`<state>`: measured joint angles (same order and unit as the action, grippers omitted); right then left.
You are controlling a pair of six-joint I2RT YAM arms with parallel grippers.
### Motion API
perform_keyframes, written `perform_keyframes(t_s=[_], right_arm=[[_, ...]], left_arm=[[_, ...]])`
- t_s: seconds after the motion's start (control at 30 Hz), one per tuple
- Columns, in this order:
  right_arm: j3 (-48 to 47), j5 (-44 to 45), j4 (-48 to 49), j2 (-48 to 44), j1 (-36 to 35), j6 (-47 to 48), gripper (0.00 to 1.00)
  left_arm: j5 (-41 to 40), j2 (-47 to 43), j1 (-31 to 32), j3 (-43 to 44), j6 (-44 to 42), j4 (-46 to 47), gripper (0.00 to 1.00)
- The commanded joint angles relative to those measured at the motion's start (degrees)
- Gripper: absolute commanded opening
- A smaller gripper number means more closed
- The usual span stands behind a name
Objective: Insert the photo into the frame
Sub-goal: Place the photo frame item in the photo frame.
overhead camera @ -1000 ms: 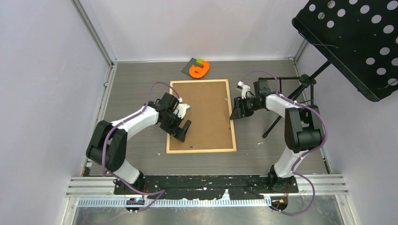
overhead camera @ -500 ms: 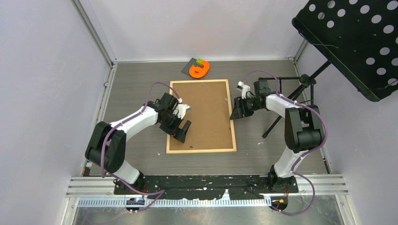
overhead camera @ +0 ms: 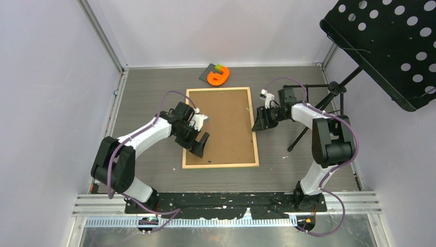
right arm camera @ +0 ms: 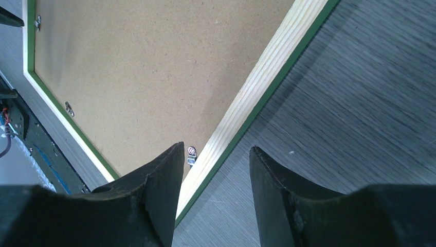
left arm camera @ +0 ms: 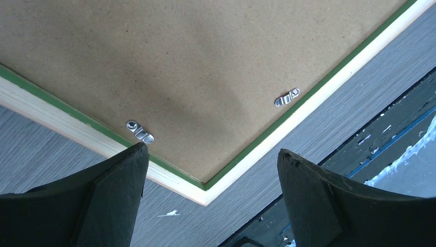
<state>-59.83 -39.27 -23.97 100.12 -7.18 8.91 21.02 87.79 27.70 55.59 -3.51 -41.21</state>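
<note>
The frame point(overhead camera: 220, 165) lies flat, pale wood rails up, with green along the rails' edges, and a plain brown backing board point(overhead camera: 222, 126) fills it. The photo is hidden. Small metal clips point(left arm camera: 139, 130) sit along the frame's inner edge. My left gripper point(overhead camera: 199, 145) is open above the frame's left rail near its near-left corner point(left arm camera: 207, 198). My right gripper point(overhead camera: 258, 121) is open and empty, straddling the frame's right rail point(right arm camera: 257, 92), with a clip point(right arm camera: 191, 152) beside its left finger.
An orange object with green and grey blocks point(overhead camera: 218, 75) lies just beyond the frame's far edge. A black stand point(overhead camera: 329, 100) rises at the right, with a perforated black tray point(overhead camera: 391, 46) above it. Pale walls enclose the table.
The left arm has shifted very slightly; the frame, board and right arm have not moved.
</note>
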Motion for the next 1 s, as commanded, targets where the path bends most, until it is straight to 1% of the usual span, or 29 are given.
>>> perform_keyframes(t_s=[0.0, 0.13, 0.37, 0.47, 0.5, 0.67, 0.8, 0.97], right_arm=[[-0.02, -0.29, 1.46, -1.21, 0.34, 0.72, 0.56], [-0.10, -0.55, 1.44, -1.37, 0.32, 0.76, 0.56], [-0.36, -1.48, 1.49, -3.92, 0.20, 0.48, 0.56], [-0.42, -1.57, 1.66, -6.27, -0.19, 0.24, 0.56], [-0.60, -1.48, 1.65, -6.74, -0.53, 0.24, 0.56], [-1.85, 0.63, 0.96, -10.42, -3.04, 1.48, 0.58], [-3.70, 5.00, 0.33, -12.91, -7.66, 3.99, 0.61], [-5.49, 10.62, 1.60, -14.19, -14.61, 5.77, 0.64]], left_arm=[[0.24, -3.85, -0.04, 1.21, -0.78, -0.23, 0.93], [-1.04, -5.15, -0.02, 2.16, -1.08, -0.16, 0.93], [-6.44, -7.97, -0.88, 4.80, -1.86, 0.25, 0.94], [-11.63, -8.34, -2.43, 6.32, -1.01, 0.25, 0.95], [-12.04, -8.34, -3.42, 6.96, -0.69, 0.17, 0.96], [-9.71, -6.22, -9.48, 10.22, 1.21, -0.27, 0.99], [-9.86, -1.34, -12.07, 13.49, 1.69, -1.03, 1.00], [-5.47, 6.05, -15.19, 16.57, 3.05, -1.86, 0.92]])
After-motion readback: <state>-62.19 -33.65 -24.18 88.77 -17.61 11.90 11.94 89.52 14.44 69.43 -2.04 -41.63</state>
